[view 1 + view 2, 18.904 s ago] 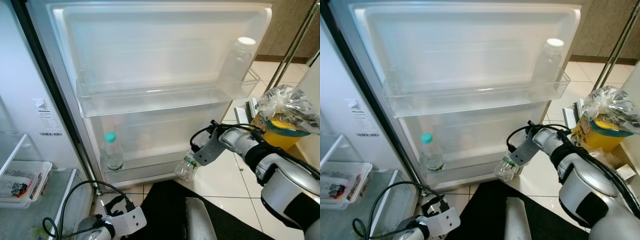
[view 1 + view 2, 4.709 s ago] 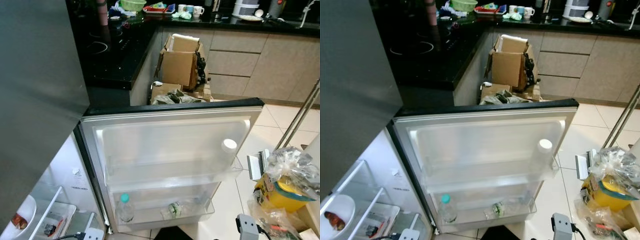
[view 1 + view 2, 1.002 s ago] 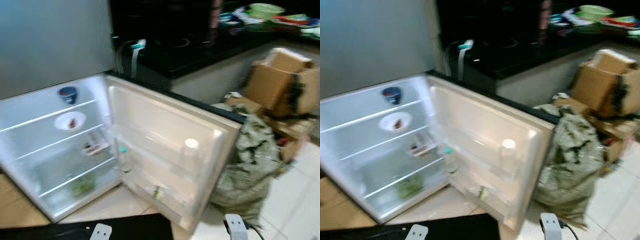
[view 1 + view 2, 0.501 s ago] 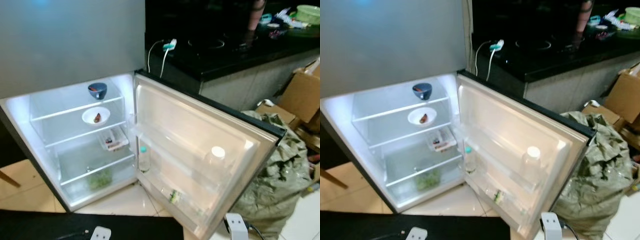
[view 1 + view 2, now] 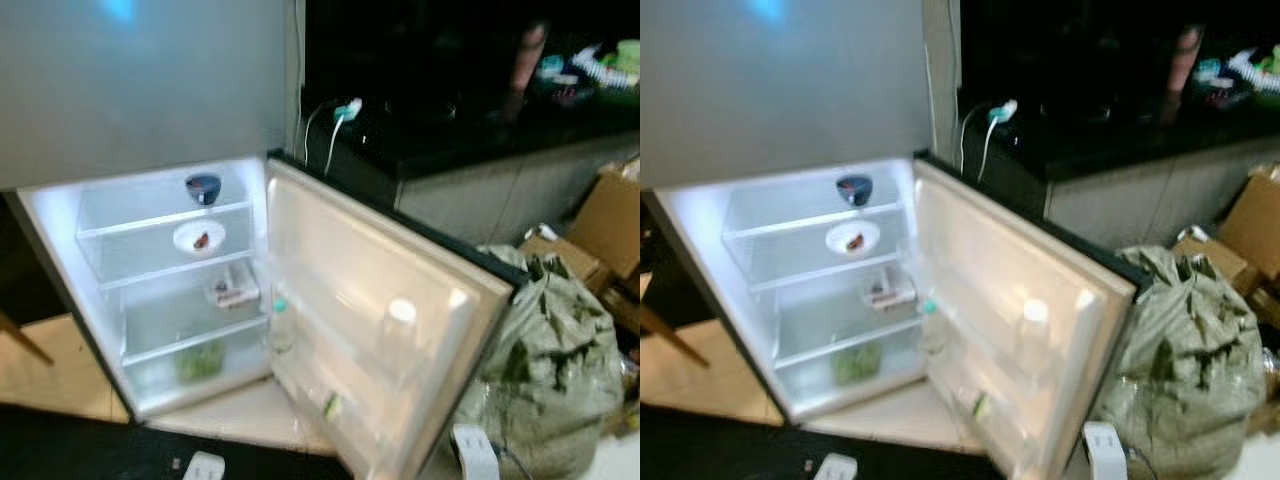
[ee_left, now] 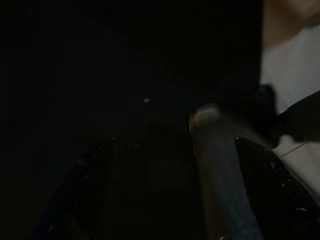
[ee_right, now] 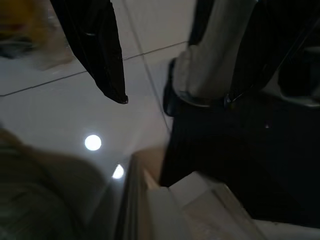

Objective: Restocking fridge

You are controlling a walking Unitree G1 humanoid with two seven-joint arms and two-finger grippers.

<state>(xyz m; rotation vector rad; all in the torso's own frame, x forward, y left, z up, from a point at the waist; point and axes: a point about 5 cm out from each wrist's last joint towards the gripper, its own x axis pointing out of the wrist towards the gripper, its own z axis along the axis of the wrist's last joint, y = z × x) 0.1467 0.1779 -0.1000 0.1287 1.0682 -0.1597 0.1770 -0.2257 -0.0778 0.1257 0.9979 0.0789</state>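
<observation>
The fridge (image 5: 170,290) stands lit, its door (image 5: 370,330) swung wide. In the door racks stand a white-capped bottle (image 5: 398,330) and, nearer the fridge's shelves, a teal-capped bottle (image 5: 281,325). A dark bowl (image 5: 203,186) sits above a white bowl (image 5: 198,238). The right gripper (image 7: 170,60) hangs spread over floor tiles; the left gripper (image 6: 175,190) also looks spread, in darkness. A green sack (image 5: 545,370) slumps beside the door.
</observation>
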